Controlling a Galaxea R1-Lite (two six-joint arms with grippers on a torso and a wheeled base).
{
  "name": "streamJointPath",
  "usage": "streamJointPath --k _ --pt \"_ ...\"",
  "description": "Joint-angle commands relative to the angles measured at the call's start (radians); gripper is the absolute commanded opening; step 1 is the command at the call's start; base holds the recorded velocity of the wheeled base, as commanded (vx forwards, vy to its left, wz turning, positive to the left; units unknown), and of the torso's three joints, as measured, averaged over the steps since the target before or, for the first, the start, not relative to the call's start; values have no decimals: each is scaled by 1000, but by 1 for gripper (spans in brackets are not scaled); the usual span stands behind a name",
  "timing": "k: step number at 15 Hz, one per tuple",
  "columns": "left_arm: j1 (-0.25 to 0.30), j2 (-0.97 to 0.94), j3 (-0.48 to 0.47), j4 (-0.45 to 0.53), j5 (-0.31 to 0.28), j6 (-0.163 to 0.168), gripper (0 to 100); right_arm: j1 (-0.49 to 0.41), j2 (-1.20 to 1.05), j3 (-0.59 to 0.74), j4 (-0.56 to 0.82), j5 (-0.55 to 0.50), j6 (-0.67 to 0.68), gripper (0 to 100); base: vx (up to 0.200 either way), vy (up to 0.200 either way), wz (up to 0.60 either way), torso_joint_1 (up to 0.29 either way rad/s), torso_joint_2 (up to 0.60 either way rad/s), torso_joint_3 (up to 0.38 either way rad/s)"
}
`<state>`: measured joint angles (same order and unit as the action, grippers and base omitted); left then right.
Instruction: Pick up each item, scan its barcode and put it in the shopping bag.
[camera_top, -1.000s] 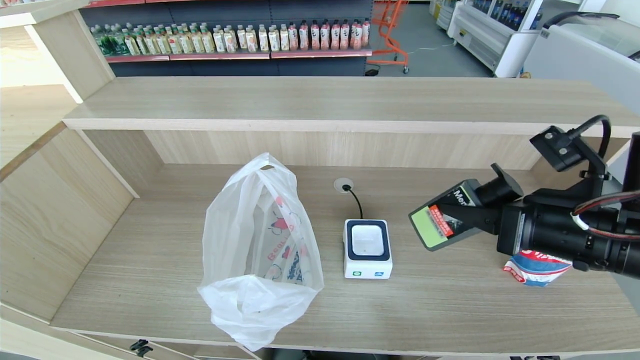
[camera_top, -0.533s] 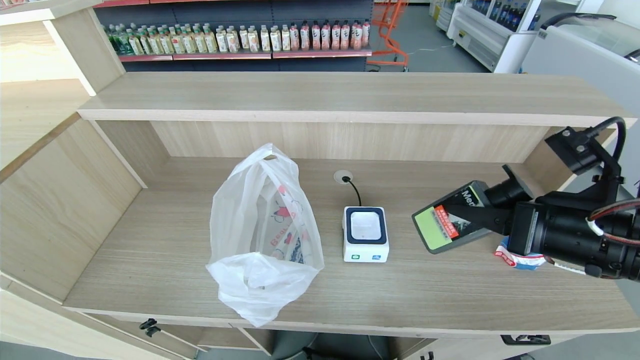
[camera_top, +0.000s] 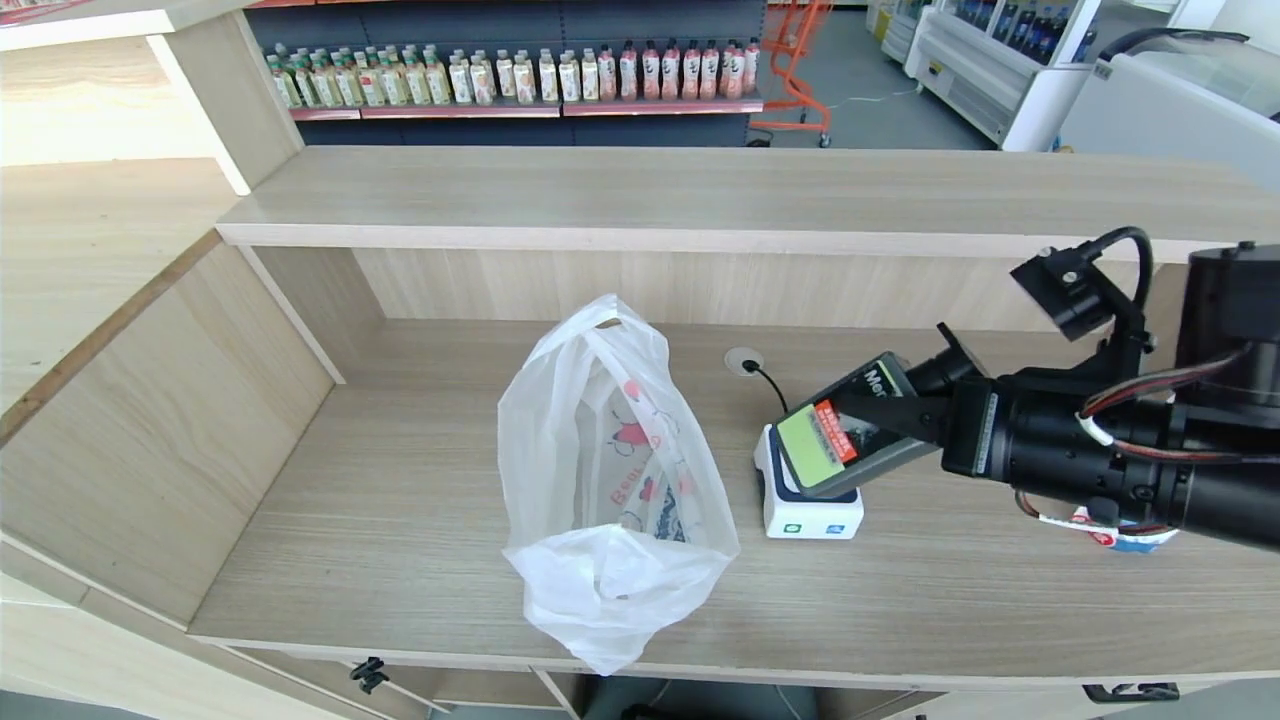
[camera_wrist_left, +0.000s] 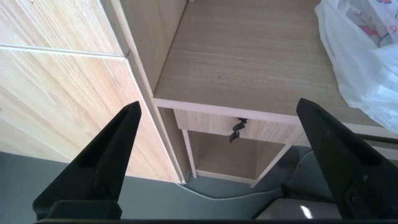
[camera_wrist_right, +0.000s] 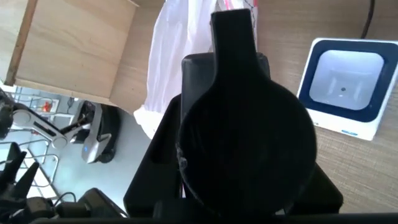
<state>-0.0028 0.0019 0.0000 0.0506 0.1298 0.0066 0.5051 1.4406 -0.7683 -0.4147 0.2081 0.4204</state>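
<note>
Holding a dark bottle (camera_top: 826, 448), the right gripper (camera_top: 885, 418) has its fingers clamped on the bottle's sides. The bottle is tilted, and its green-labelled end with a red sticker faces up toward the head camera. That end hangs over the scanner (camera_top: 806, 510) and hides most of the scanner's window in the head view. Whether the two touch cannot be told.

The scanner is white with a dark blue frame and sits on the tabletop (camera_top: 400, 500). A black cable (camera_top: 768, 378) runs from its back to a round port behind it. In the right wrist view the scanner's (camera_wrist_right: 344, 87) pale window shows beside the gripped bottle (camera_wrist_right: 193, 74).

A white plastic shopping bag (camera_top: 610, 480) stands just to the scanner's left. Its mouth is open and printed packaging shows through its wall. A red, white and blue packet (camera_top: 1125, 538) lies on the tabletop beneath the right arm.

The left gripper (camera_wrist_left: 219, 106) hangs off the tabletop's front edge with its fingers spread apart and nothing between them. It is above a drawer with a black handle (camera_wrist_left: 237, 129), and the bag's (camera_wrist_left: 367, 56) edge is nearby.
</note>
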Motion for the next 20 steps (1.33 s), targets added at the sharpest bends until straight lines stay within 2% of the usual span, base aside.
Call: streamJointPath --k 1,5,7,11,14,17,20 --pt "1 0 0 0 1 1 100 9 109 -32 -3 -4 -2 0 0 0 0 0 0 0" --pt "1 0 0 0 1 1 100 46 205 -65 -3 -6 -23 0 0 0 0 0 0 0" --pt "1 0 0 0 1 1 100 70 276 -72 -4 -4 -101 0 0 0 0 0 0 0" --pt "1 0 0 0 1 1 100 73 489 -77 -202 -3 -238 0 0 0 0 0 0 0" --pt "1 0 0 0 1 1 100 92 619 -131 -311 -1 -400 0 0 0 0 0 0 0" --pt "1 0 0 0 1 1 100 124 679 -200 -334 -1 -479 0 0 0 0 0 0 0" --pt "1 0 0 -2 1 1 100 119 713 -226 -340 -3 -580 0 0 0 0 0 0 0"
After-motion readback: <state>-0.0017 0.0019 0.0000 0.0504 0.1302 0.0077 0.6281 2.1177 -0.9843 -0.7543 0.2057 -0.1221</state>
